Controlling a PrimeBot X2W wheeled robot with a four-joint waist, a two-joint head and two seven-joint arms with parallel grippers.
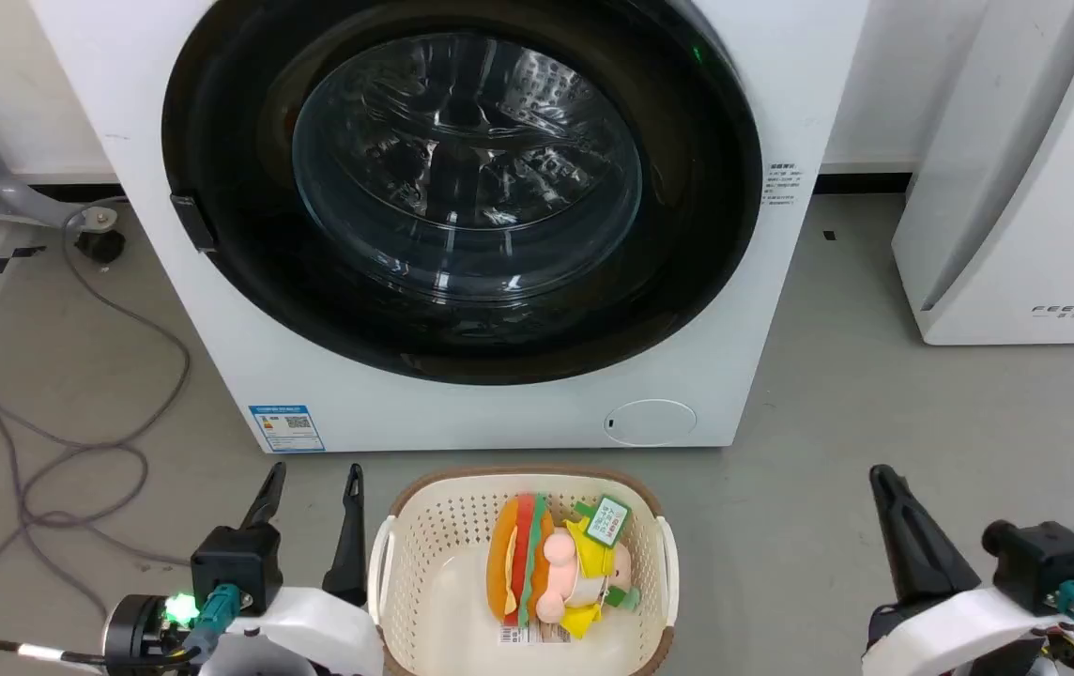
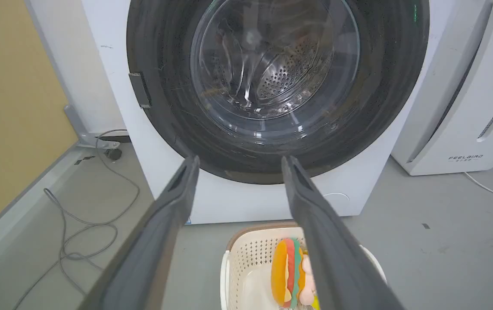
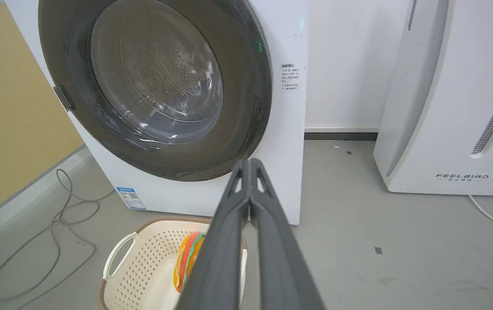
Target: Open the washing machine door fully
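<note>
While door (image 1: 462,188) sits closed | left gripper (image 1: 314,471) spread, empty | right gripper (image 1: 882,481) pinched, empty

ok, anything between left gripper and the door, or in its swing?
Nothing visible between the left gripper and the washing machine door. The basket holding a plush toy sits on the floor right in front of the washing machine, below the door's lower edge; it looks low enough for the swing to clear, but can't confirm.

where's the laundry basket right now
In the head view the basket sits on the floor at bottom centre, just in front of the washing machine, between the left tool and the right tool, nearer the left.
</note>
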